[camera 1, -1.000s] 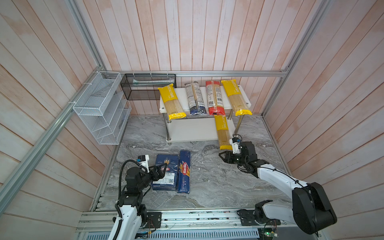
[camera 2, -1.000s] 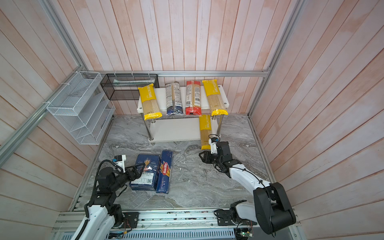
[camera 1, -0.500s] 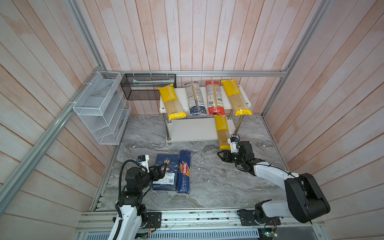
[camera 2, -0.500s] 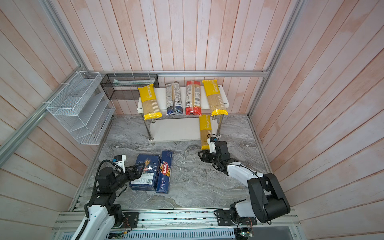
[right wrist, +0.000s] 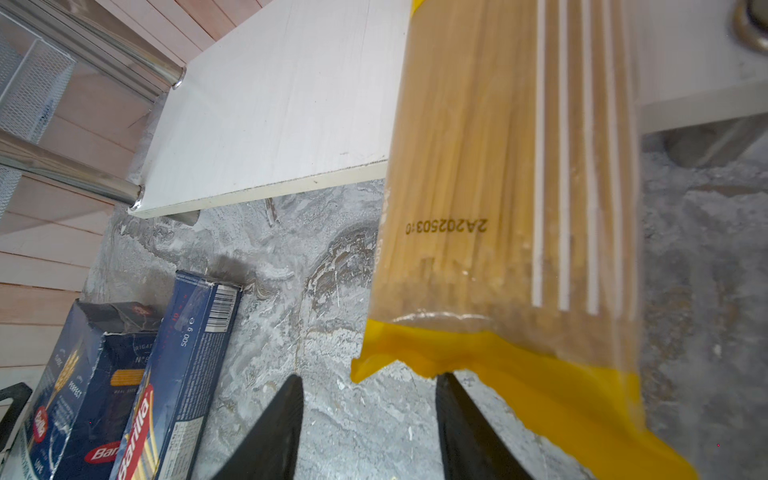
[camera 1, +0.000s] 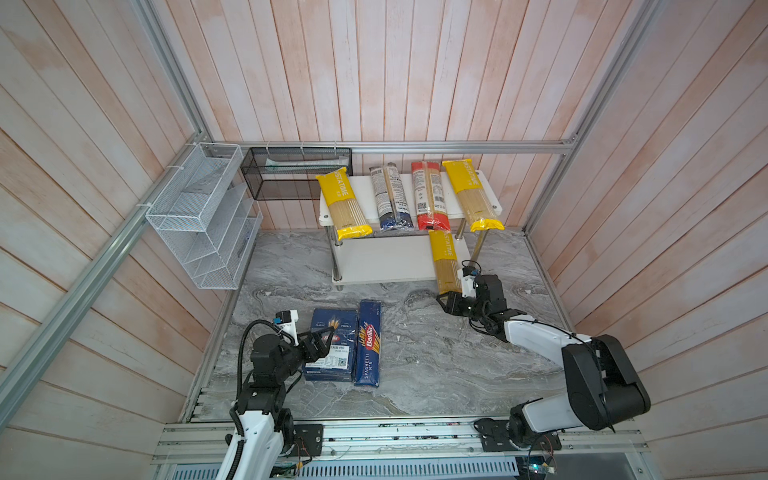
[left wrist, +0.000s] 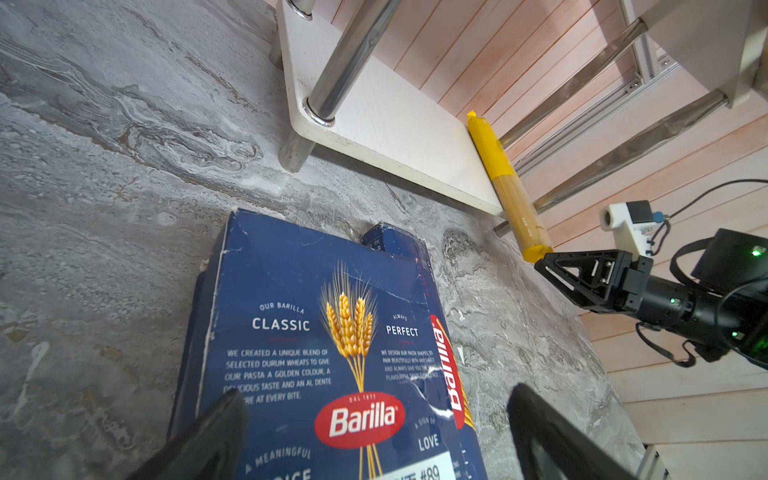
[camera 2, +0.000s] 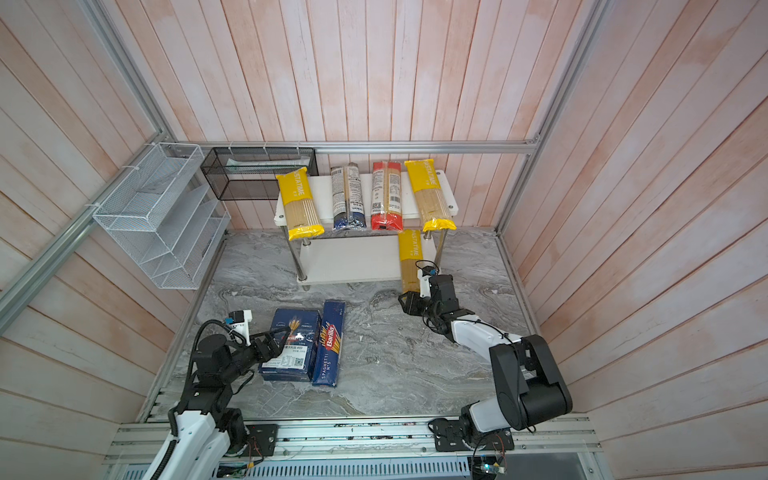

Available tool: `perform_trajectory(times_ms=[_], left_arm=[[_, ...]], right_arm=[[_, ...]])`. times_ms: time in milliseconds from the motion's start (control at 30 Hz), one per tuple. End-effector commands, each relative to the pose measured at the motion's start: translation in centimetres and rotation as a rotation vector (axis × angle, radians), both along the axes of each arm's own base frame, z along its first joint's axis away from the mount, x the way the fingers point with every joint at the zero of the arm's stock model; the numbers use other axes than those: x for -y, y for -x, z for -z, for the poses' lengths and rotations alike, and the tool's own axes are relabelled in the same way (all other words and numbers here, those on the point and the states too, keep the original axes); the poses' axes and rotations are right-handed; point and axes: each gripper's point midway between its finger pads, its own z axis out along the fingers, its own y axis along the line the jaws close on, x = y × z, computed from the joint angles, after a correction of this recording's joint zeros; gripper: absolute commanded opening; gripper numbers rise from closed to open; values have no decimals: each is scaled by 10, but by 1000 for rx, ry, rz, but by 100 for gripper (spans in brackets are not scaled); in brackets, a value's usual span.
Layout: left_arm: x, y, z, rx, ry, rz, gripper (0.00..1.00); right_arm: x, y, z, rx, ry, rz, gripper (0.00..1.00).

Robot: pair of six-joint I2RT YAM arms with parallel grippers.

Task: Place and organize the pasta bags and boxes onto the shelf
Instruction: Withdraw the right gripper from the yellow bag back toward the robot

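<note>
right wrist – shelf post [right wrist: 753, 23] nr bag [right wrist: 498, 187]

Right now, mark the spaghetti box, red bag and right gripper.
spaghetti box [camera 1: 369, 338], in a top view, Barilla logo
red bag [camera 1: 431, 195], in a top view, white label
right gripper [right wrist: 372, 376], right wrist view, between fingertips

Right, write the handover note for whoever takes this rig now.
Left claw: open, hovering over the wide Barilla box, not gripping it.
Right claw: open, at the near end of the third yellow bag.
Done: first yellow bag, dark blue bag, red bag and second yellow bag lie on the shelf's top board.
Half done: third yellow bag lies on the lower board, overhanging its front edge.
Left: that box and the spaghetti box, side by side on the floor, still to shelve.
</note>
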Motion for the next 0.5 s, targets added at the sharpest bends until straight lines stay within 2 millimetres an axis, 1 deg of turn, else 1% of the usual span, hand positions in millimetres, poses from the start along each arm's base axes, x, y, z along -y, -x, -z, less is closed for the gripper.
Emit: perform_trajectory(times_ms=[0,100,267,467], left_arm=[[1,2,4,-2,-1,7,100],[2,2,4,-2,0,8,100],[2,2,4,-2,-1,10,100],[1,2,5,-4,-1,7,100]], right_arm=[[6,-13,-7,27,27,35,51],[14,-21,-9,29,40,78,52],[19,-33,-14,37,47,82,52],[20,-38,-10,22,49,77,52]])
